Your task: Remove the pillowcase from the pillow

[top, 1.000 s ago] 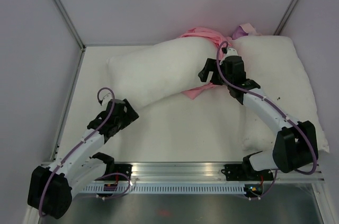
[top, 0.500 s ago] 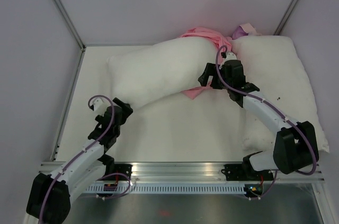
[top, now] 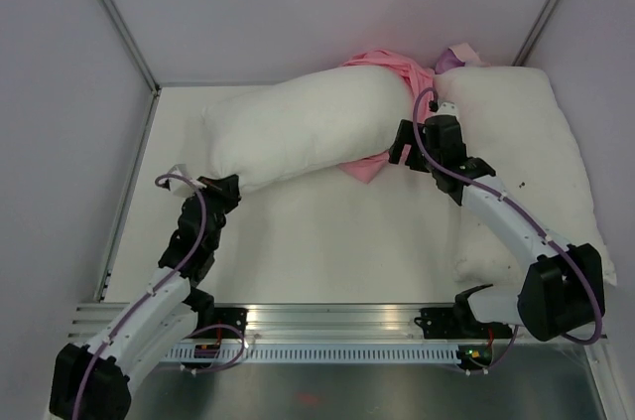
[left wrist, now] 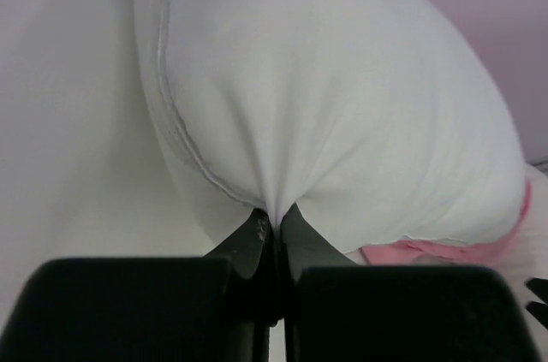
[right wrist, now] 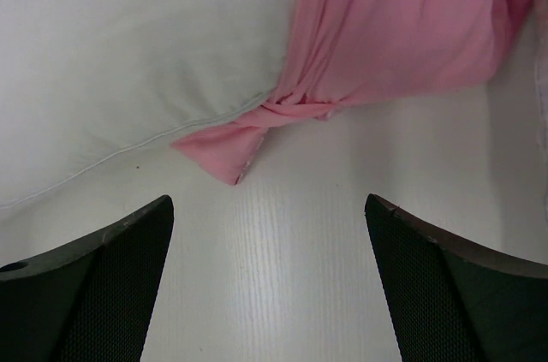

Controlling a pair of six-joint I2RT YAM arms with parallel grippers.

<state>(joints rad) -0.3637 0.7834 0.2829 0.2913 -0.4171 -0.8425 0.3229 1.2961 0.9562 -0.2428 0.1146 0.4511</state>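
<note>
The long white pillow lies slanted across the table, its right end still inside the bunched pink pillowcase. A pink corner pokes out below it. My left gripper is shut on a pinch of the pillow's white fabric at its near left end; in the left wrist view that gripper holds a gathered fold of the pillow, with the pillowcase at the lower right. My right gripper hangs open over bare table just short of the pink corner. Its wrist view shows the gripper empty, the pillowcase ahead and the pillow to the left.
A second white pillow with small dark specks fills the right side of the table, under the right arm. White enclosure walls and metal posts ring the table. A small purple item sits at the back beside the pink cloth.
My left gripper swung to the pillow's near left end and went from open to shut on its fabric. My right gripper drew back slightly to the right, still open.
</note>
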